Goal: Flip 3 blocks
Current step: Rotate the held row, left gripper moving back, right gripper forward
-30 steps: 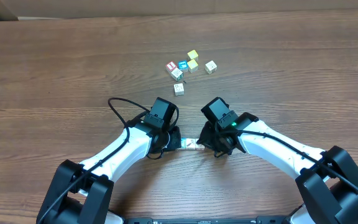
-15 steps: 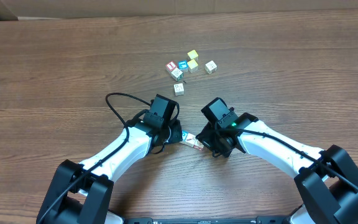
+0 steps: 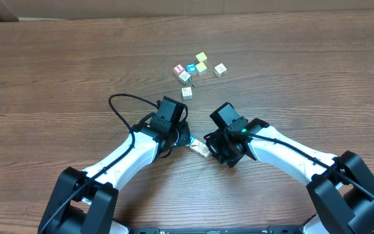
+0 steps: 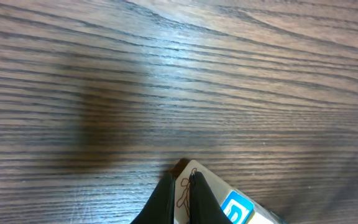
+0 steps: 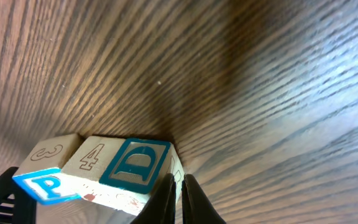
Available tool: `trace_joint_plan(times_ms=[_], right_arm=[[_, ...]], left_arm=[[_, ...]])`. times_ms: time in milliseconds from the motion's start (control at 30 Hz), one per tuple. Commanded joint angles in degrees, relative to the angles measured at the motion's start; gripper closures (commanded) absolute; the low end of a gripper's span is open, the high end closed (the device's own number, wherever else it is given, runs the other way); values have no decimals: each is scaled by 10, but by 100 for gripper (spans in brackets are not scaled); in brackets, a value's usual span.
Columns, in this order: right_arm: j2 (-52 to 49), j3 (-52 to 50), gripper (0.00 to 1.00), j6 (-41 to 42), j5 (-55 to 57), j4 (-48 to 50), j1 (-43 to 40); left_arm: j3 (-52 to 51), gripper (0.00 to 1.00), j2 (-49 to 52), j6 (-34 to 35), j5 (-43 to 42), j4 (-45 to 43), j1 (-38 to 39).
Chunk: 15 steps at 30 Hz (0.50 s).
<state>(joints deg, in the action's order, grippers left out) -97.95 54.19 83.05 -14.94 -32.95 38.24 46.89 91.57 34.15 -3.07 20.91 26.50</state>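
A short row of pale wooden blocks [image 3: 200, 148] lies tilted on the table between my two grippers. In the right wrist view their upper faces show a 3 [image 5: 45, 154], a 4 [image 5: 89, 155] and a teal D [image 5: 135, 163], with a bright blue P face [image 5: 45, 185] low on the left. My right gripper [image 5: 177, 179] is shut, its tips against the D end. My left gripper [image 4: 181, 178] is shut too, tips against a cream face with a brown drawing [image 4: 185, 194] beside a blue-and-white face [image 4: 236, 208]. Overhead, the left gripper [image 3: 186, 140] and the right gripper [image 3: 214, 151] flank the row.
A loose cluster of cubes sits farther back: a red-faced one [image 3: 179, 68], a blue one [image 3: 190, 68], two yellow ones [image 3: 201, 57] [image 3: 201, 67] and cream ones [image 3: 220, 69] [image 3: 185, 77] [image 3: 186, 92]. A black cable [image 3: 119, 104] loops beside the left arm.
The row of blocks has swung from level to diagonal and shifted slightly back. My left gripper moved back with it; the right gripper shifted a little toward the front.
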Motion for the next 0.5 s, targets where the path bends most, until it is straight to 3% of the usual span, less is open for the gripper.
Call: trace_joint_plan(times_ms=[0,267,467], right_arm=[[1,6,92,37,-19,14,3],[1,6,91,36,-19,7,3],[1,6,84,36,-19,-7,3]], left_arm=[[10,96,3,-9,-10,-2,5],[10,90,3,-10,-9,2,5],[10,90,3,-9,0,2,5]])
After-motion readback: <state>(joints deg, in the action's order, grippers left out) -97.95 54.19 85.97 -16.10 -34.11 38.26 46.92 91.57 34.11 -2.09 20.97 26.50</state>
